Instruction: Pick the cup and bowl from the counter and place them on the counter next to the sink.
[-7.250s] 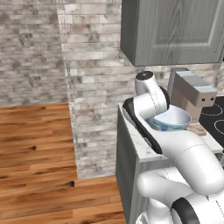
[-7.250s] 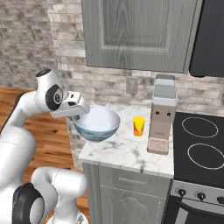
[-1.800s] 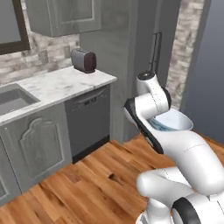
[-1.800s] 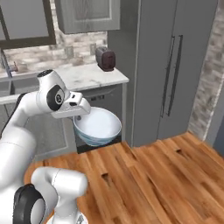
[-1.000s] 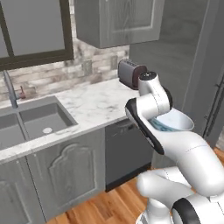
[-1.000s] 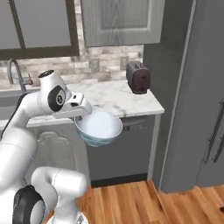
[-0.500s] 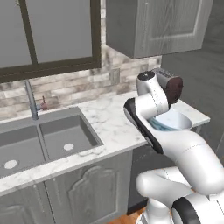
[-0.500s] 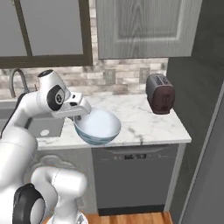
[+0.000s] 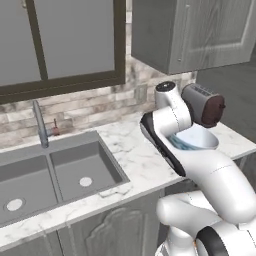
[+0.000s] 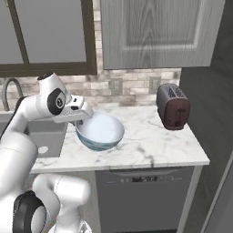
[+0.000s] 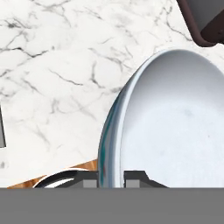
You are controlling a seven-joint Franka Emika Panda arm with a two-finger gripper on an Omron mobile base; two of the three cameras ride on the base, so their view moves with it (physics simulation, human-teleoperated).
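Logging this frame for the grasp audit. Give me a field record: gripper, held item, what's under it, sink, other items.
gripper: shut on the rim of the bowl
held item: light-blue bowl, whitish inside, carried above the worktop
under it: white marble counter, between sink and toaster
sink: grey double basin, left of the bowl in the left base view, metal faucet behind it
other items: dark toaster upright on the counter
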